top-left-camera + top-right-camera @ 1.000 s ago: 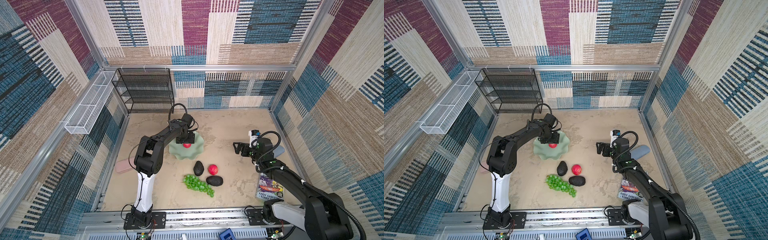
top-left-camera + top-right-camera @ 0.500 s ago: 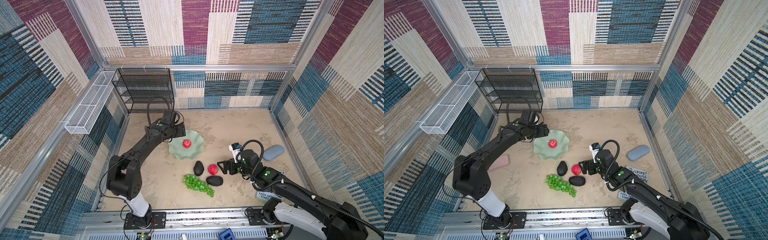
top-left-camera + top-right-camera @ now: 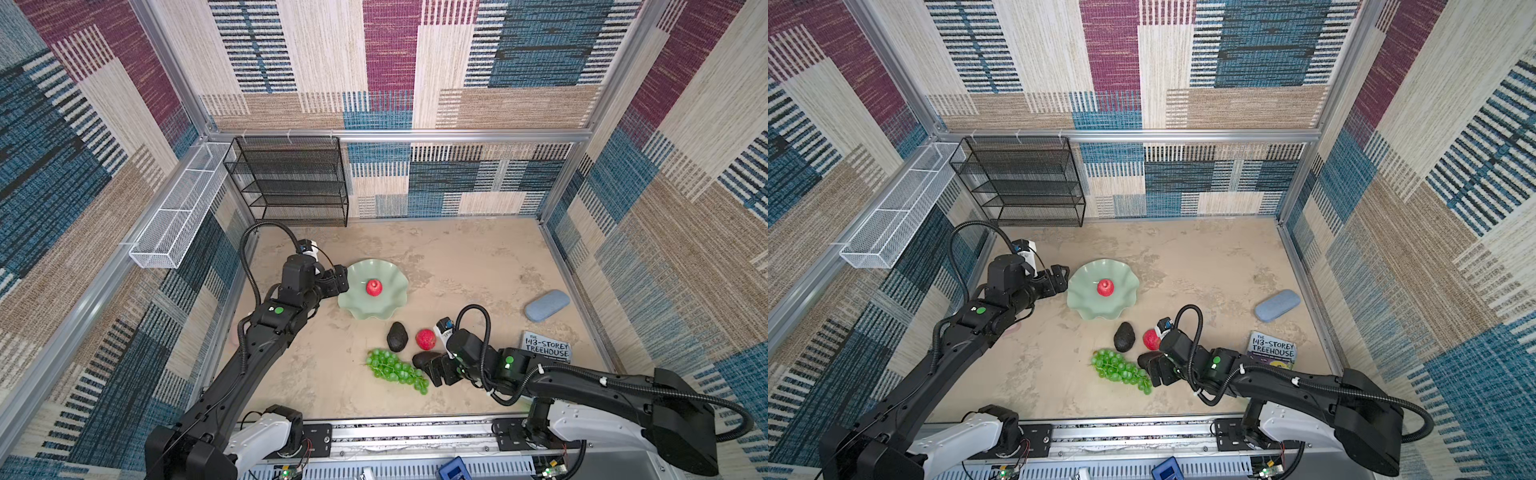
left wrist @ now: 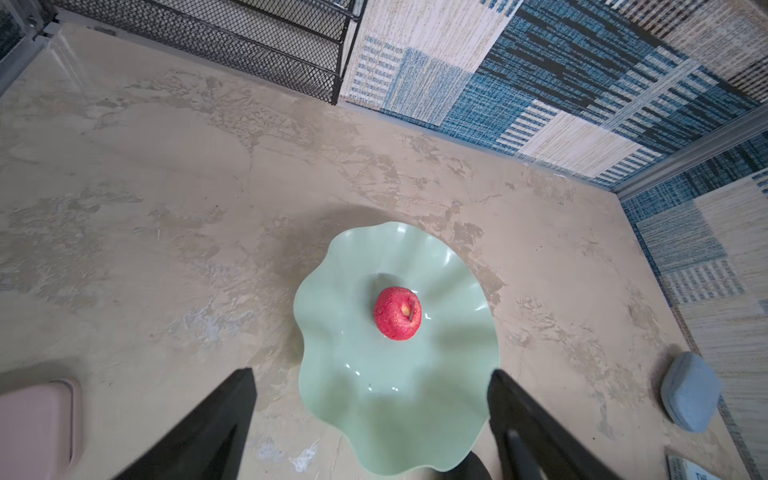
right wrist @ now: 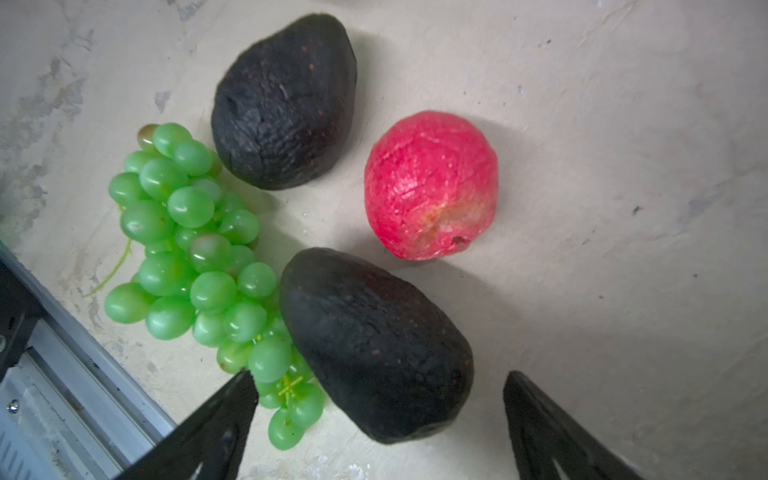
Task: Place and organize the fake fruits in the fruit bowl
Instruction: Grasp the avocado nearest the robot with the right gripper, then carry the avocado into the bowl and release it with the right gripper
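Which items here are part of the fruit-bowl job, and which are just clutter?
Job:
- bowl
- apple in it
- loose apple
- avocado nearer the bowl
- other avocado
- grapes

Clutter:
- book
- blue case
- pink object
- black rack
- white wire basket

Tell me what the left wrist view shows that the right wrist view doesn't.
Left wrist only: the fruit bowl holding one red apple, a black mesh rack, a blue-grey case. Right wrist only: the green grapes, a second apple, the nearer avocado. Shared: the beige table, open jaws on the left gripper and right gripper, perhaps the farther avocado, a dark sliver past the bowl's rim.
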